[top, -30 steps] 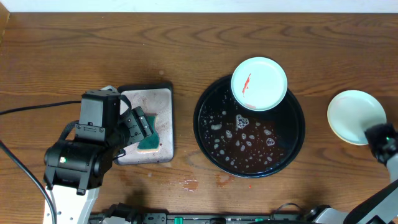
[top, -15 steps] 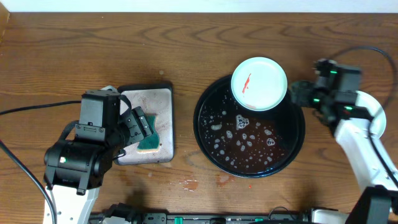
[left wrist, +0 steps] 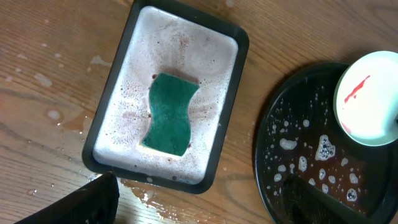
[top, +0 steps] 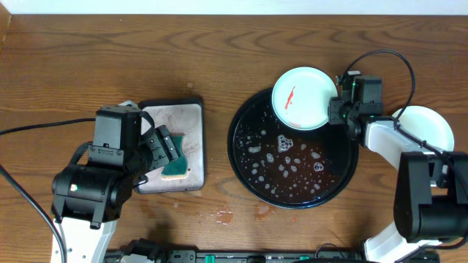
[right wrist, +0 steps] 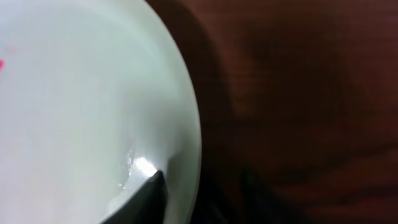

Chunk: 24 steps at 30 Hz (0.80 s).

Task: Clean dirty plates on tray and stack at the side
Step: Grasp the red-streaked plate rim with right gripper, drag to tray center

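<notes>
A pale mint-white plate with a red sauce smear sits on the far edge of the round black tray, which is wet with foam and reddish water. My right gripper is at the plate's right rim. In the right wrist view its jaws are open and straddle the rim of that plate, one finger inside and one outside. A second mint-white plate lies on the wooden table at the right, partly hidden by the right arm. No pale yellow plate shows. My left gripper is open and empty.
A small rectangular black-rimmed tray holds a green sponge left of the round tray. The left arm hovers over it. Water is spilled on the wood in front of the two trays.
My right arm swung in from the plate at the right edge to the smeared plate's right rim. The left arm and the sponge have not moved.
</notes>
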Available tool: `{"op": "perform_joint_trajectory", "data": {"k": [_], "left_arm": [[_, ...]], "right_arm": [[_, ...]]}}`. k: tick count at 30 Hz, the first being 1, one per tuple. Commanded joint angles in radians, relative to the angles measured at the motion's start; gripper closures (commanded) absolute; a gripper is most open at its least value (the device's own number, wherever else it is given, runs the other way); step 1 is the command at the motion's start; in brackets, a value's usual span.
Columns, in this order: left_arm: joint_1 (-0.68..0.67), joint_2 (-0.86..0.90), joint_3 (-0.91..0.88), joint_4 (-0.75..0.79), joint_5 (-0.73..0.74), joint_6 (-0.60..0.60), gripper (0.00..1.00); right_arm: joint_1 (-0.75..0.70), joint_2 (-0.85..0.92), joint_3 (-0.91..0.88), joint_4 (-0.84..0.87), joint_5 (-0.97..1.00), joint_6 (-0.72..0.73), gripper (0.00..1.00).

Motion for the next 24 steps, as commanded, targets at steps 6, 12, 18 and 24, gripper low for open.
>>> {"op": "perform_joint_trajectory", "data": {"k": [6, 12, 18, 24], "left_arm": [[0.004, 0.000, 0.008, -0.002, 0.002, 0.009, 0.16], [0.004, 0.000, 0.008, -0.002, 0.002, 0.010, 0.16], [0.004, 0.000, 0.008, -0.002, 0.002, 0.010, 0.16], [0.004, 0.000, 0.008, -0.002, 0.002, 0.010, 0.16]], "right_arm": [[0.002, 0.008, 0.006, -0.044, 0.011, 0.138, 0.99], [0.002, -0.144, 0.006, -0.172, -0.047, 0.177, 0.99], [0.022, -0.306, 0.006, -0.406, -0.106, 0.275, 0.99], [0.069, -0.311, -0.016, -0.637, -0.113, 0.332, 0.99]]}}
